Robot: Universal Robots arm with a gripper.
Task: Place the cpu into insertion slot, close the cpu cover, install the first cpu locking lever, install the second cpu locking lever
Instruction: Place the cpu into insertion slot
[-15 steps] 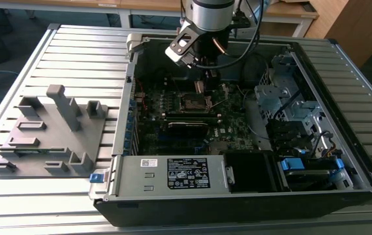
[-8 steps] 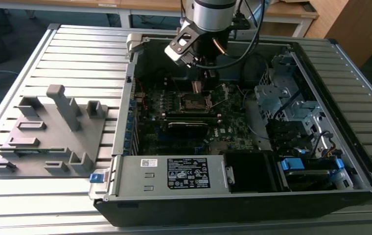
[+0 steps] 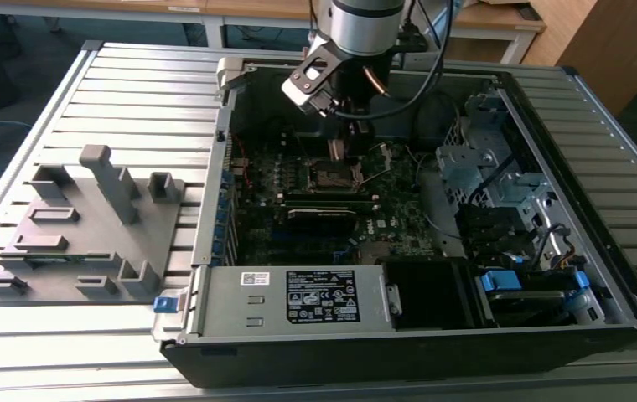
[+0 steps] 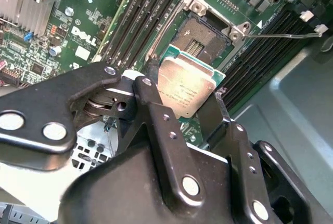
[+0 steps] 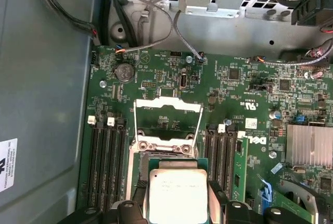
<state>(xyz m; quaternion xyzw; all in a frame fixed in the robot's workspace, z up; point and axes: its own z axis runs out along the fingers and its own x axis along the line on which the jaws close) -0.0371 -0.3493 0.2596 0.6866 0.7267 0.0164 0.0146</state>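
My gripper (image 4: 186,82) is shut on the cpu (image 4: 188,89), a flat square chip with a dull silver top, pinched by its edges between two black fingers (image 4: 151,78). The chip hangs tilted just above the motherboard, beside and partly over the insertion slot (image 4: 200,39), whose dark pin field lies bare. In the first wrist view the cpu (image 5: 178,193) covers part of the insertion slot (image 5: 154,157), and the cpu cover (image 5: 167,105) stands flipped open beyond it. A thin locking lever (image 4: 281,35) sticks out sideways. The exterior view has the gripper (image 3: 339,149) down inside the case, over the insertion slot (image 3: 334,175).
Long black memory slots (image 5: 106,156) flank the socket on both sides. A finned heat sink (image 5: 309,146) sits nearby. The case holds a power supply (image 3: 296,297) and a drive cage (image 3: 486,167). A grey fixture block (image 3: 84,226) lies on the table at the exterior view's left.
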